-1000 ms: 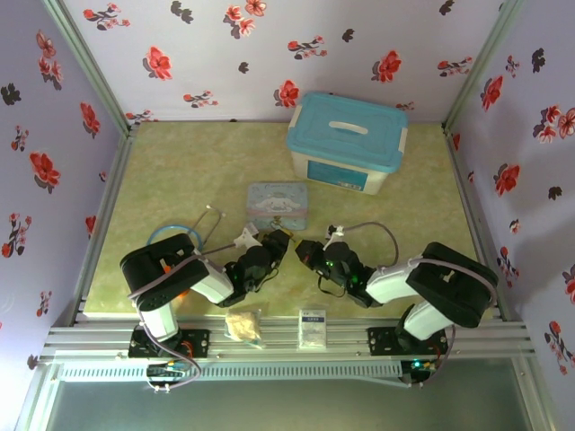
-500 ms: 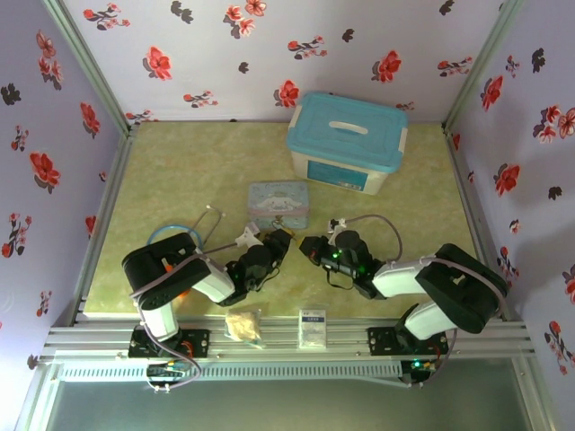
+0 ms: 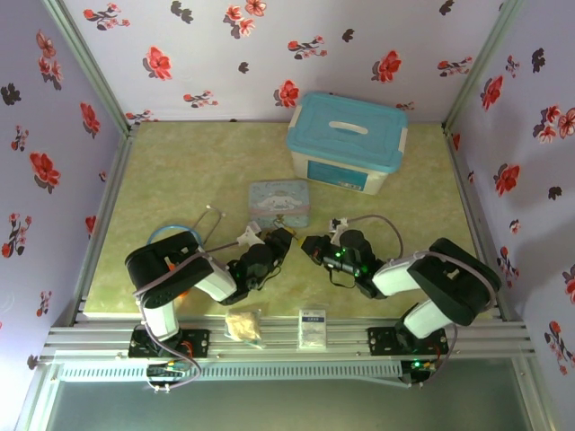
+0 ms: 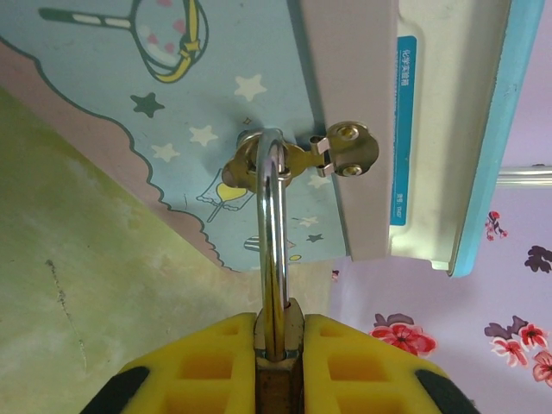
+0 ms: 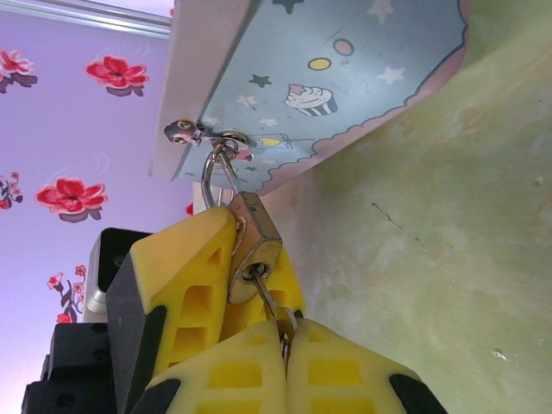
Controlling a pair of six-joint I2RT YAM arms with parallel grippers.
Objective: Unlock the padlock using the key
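over the last second the right arm's forearm has swung a little toward the far edge of the table [image 3: 180,171] and its wrist has edged away from the centre, while the left arm has barely shifted. both arms lie low and folded, with their elbows out toward the near corners. their forearms reach inward, so the two wrists meet nose to nose just on the near side of the pastel cartoon tin [image 3: 278,204], which sits about mid-table

the left gripper [image 4: 280,332] is closed narrow on the brass padlock [image 5: 255,244], its yellow fingers [image 4: 216,354] pressing the body from both sides. the silvery shackle [image 4: 272,224] rises from between them and passes through the ring of the tin's brass clasp [image 4: 345,153], so the padlock sits at the tin's near wall

the right gripper [image 5: 283,341] is pinched fully together on the end of the dark key [image 5: 265,297], whose blade is seated in the keyhole on the padlock's bottom face. whether the shackle has sprung free of the body cannot be told
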